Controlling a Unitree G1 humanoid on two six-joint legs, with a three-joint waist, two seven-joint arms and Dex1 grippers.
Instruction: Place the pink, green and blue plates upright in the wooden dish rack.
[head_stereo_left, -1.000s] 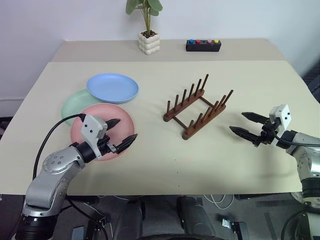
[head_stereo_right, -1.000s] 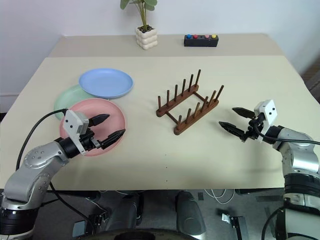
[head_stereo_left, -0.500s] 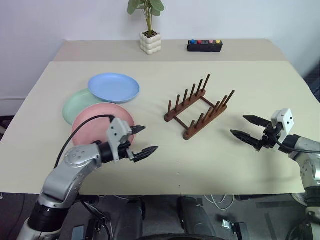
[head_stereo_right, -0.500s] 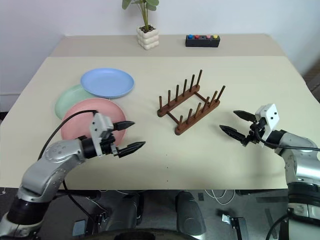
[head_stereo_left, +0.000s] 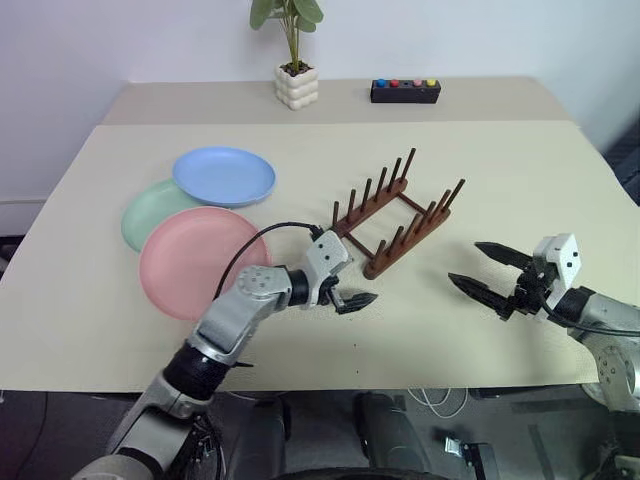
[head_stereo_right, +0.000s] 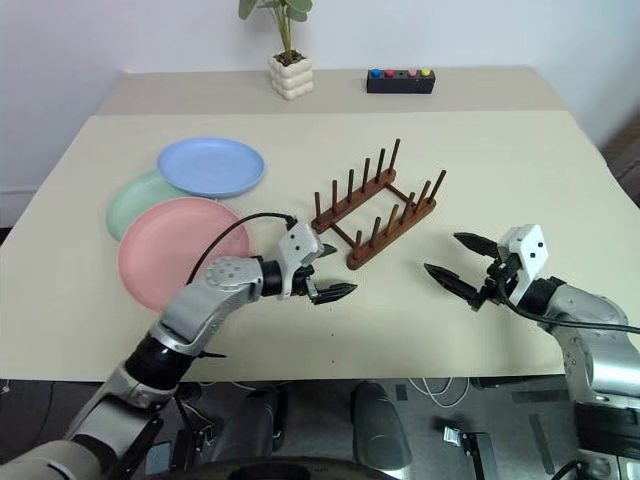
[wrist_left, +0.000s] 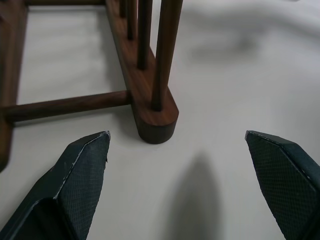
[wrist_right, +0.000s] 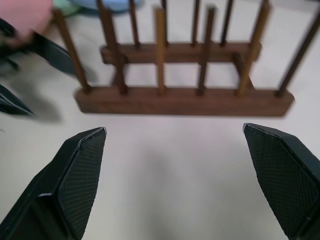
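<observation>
- left claw (head_stereo_left: 348, 283), fingers apart and empty, has swung right off the pink plate (head_stereo_left: 195, 260) to the wooden dish rack (head_stereo_left: 397, 213) mid-tabletop.
- right claw (head_stereo_left: 490, 271) apart, empty.
- all plates lie flat, left; none racked.

Beige counter (head_stereo_left: 520, 170) carrying plates, rack, plant and box.
A round pink plate (head_stereo_left: 195, 260), pale green plate (head_stereo_left: 145, 212) and light blue plate (head_stereo_left: 224, 175) are lying overlapped at the left; a dark brown wooden pegged dish rack (head_stereo_left: 395, 215) is standing mid-counter; a white potted plant (head_stereo_left: 297, 82) and black button box (head_stereo_left: 405, 91) are sitting at the far edge.
</observation>
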